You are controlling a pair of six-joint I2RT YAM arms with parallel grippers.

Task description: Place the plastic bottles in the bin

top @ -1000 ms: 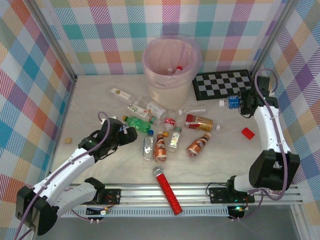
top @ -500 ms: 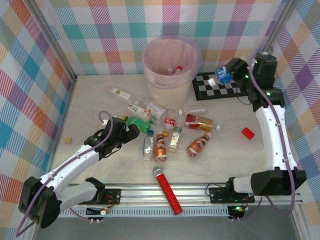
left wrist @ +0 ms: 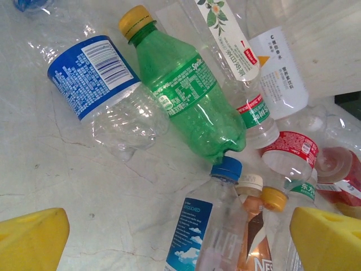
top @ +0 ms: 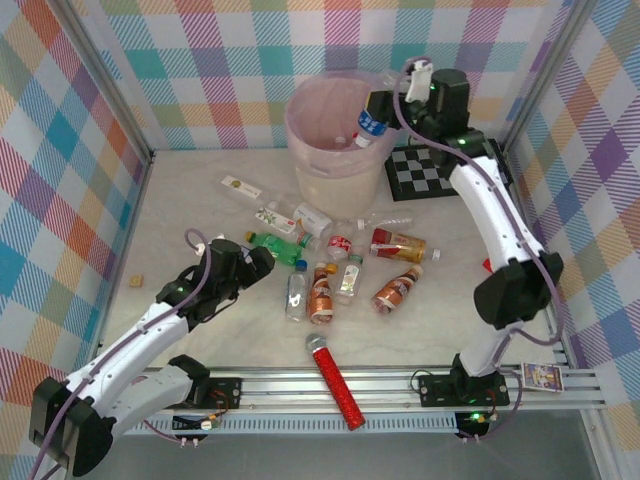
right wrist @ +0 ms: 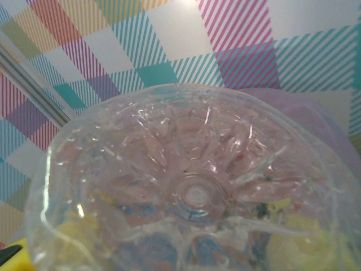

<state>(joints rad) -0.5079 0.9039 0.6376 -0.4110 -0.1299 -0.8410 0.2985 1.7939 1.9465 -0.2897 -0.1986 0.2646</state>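
The right gripper (top: 385, 108), clamped on a clear bottle (top: 369, 122) with a blue label, holds it above the 2 o'clock rim of the bin (top: 335, 180), the bottle's base facing the wrist camera. The left gripper (top: 257, 263), jaws spread wide and empty, hovers low at the 9 o'clock edge of the scattered bottles (top: 398, 243). The cream bin, lined with a pink bag, stands at 12 o'clock on the table (top: 180, 200), with bottle caps showing inside. A black-and-white chessboard (top: 415, 175) lies flat at 2 o'clock, just beside the bin. A red glittery microphone (top: 335, 385) lies at 6 o'clock, near the rail. Some ten bottles lie on their sides around the table's centre. Seen from the left wrist, a green bottle (left wrist: 189, 96) with a yellow cap lies ahead of the yellow fingers (left wrist: 34, 240), and a crushed bottle (left wrist: 96, 79) with a blue label lies against it at 9 o'clock.
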